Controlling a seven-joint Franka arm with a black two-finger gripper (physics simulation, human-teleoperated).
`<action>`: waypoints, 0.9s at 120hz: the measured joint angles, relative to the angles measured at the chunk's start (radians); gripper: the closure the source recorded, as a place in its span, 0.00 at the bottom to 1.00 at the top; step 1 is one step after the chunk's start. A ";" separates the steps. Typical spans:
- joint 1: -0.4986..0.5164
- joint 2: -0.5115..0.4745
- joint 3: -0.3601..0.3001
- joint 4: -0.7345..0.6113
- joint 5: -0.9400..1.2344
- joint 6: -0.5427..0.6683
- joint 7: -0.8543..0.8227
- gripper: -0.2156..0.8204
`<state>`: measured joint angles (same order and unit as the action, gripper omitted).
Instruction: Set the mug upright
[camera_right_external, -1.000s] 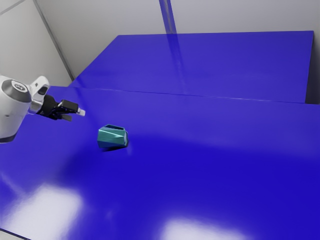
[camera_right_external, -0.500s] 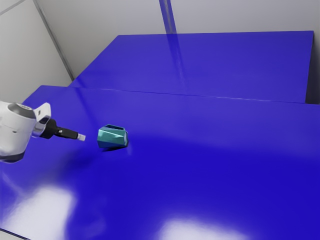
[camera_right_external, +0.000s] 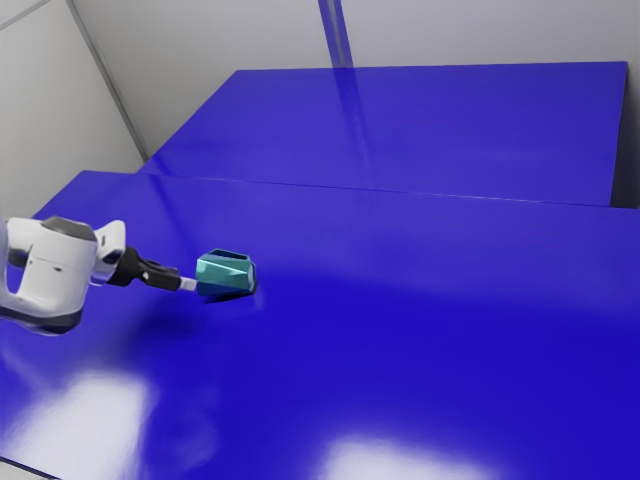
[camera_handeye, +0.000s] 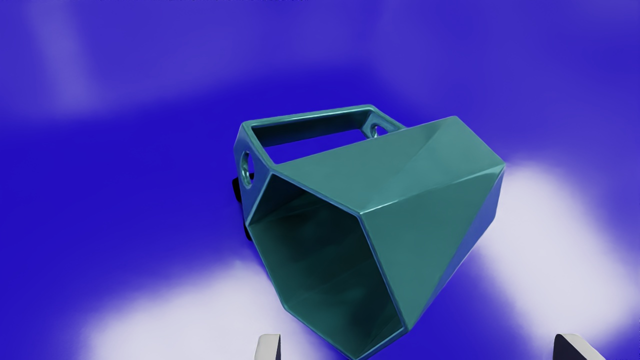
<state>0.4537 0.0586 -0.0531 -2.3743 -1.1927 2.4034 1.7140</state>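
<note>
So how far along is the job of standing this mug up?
Done: the open gripper is close to the mug, facing its mouth. In hand: probably lining up a grasp; nothing is gripped. Left: nearly everything: the mug lies on its side, so gripping, turning it upright and releasing remain.

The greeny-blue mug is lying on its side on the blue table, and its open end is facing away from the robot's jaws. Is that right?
Not quite. The open end of the mug faces toward the jaws, not away: the wrist view looks right into its dark inside. The mug is indeed lying on its side on the blue table.
</note>
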 joint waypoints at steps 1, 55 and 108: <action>-0.001 0.000 0.000 -0.001 -0.002 0.000 0.003 0.22; -0.020 0.034 0.001 0.002 -0.061 0.016 0.128 0.22; -0.050 0.059 -0.001 0.019 -0.115 0.016 0.186 0.29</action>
<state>0.4034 0.1179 -0.0537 -2.3550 -1.3072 2.4193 1.8997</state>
